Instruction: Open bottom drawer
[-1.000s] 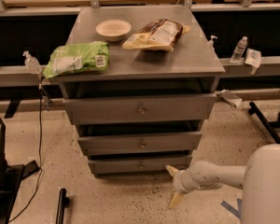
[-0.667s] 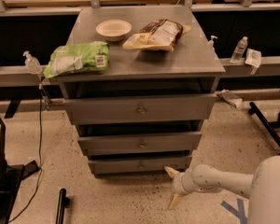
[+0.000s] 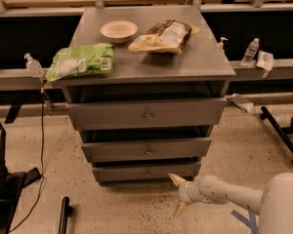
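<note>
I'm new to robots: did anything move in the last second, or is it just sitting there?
Barely anything moved. The gripper, low near the floor in front of the bottom drawer, crept slightly left as the arm stretched out from the robot's body. It is open and took hold of nothing. The three drawers, the bowl, the green bag and the brown bag stayed put.

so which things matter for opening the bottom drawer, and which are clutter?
Job: bottom drawer, its knob, pincer open, just below its right half.
Clutter: bowl, green chip bag, brown snack bag, water bottle, top drawer, middle drawer.
</note>
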Robot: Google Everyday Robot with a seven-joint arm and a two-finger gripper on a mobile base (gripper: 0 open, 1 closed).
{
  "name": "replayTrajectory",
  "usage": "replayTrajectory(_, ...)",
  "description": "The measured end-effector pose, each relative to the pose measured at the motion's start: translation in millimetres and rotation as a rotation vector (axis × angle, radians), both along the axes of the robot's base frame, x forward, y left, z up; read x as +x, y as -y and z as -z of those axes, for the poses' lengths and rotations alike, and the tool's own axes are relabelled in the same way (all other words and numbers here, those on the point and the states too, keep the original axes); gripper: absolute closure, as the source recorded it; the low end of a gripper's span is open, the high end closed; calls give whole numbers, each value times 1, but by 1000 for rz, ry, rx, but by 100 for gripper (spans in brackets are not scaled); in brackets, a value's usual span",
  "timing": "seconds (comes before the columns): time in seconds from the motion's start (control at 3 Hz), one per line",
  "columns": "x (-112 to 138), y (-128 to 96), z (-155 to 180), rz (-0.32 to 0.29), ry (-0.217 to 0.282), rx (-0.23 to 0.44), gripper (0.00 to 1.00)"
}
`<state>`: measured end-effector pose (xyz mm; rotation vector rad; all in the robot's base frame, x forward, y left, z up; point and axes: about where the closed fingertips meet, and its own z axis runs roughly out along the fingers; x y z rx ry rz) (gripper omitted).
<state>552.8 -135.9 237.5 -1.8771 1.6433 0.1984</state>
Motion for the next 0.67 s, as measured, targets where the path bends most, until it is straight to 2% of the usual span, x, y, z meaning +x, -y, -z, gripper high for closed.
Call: replayTrajectory(0.67, 27, -1, 28, 0, 42, 17, 0)
